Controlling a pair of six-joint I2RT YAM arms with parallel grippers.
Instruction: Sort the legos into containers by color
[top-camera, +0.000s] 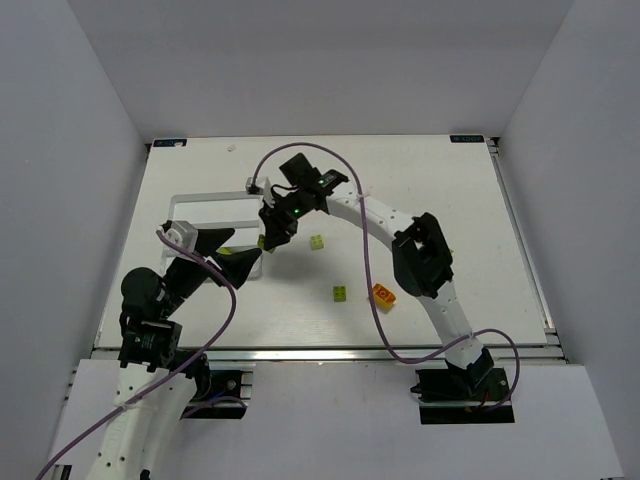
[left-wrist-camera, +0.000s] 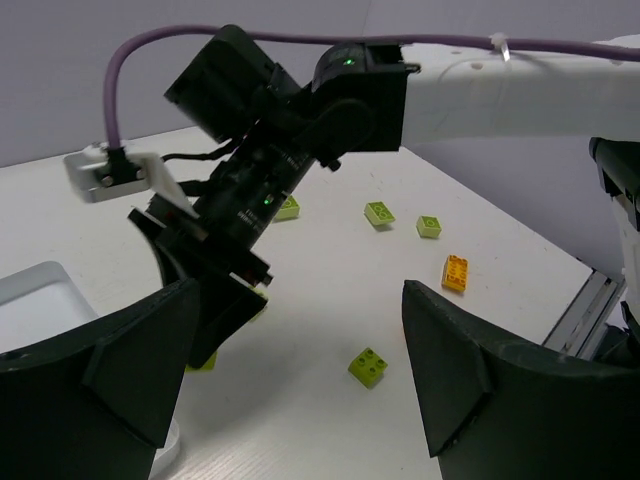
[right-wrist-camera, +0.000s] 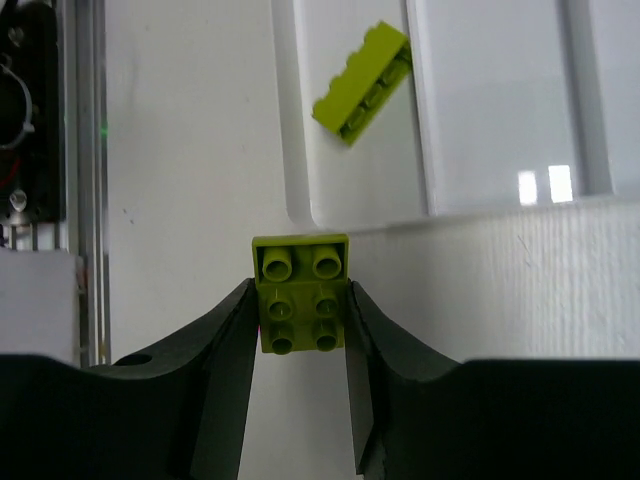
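White worktop (top-camera: 440, 180), metal rail (top-camera: 320, 349) along the near edge, and the divided white tray (top-camera: 210, 207) sits flat on it at about 9 o'clock from the middle. Loose on the bare surface: a centre lime brick (top-camera: 317, 242), a second lime brick (top-camera: 341, 293) at roughly 5 o'clock from it, and an orange brick (top-camera: 383, 295) near that one at its 3 o'clock, not touching. A pinched lime brick (right-wrist-camera: 300, 262) sits just off the tray's edge in the right tool (right-wrist-camera: 300, 310); it's lifted clear of the worktop.

White arm links (top-camera: 370, 215), black joints (top-camera: 422, 255) — purple cables (top-camera: 372, 280), green LED (top-camera: 297, 211).
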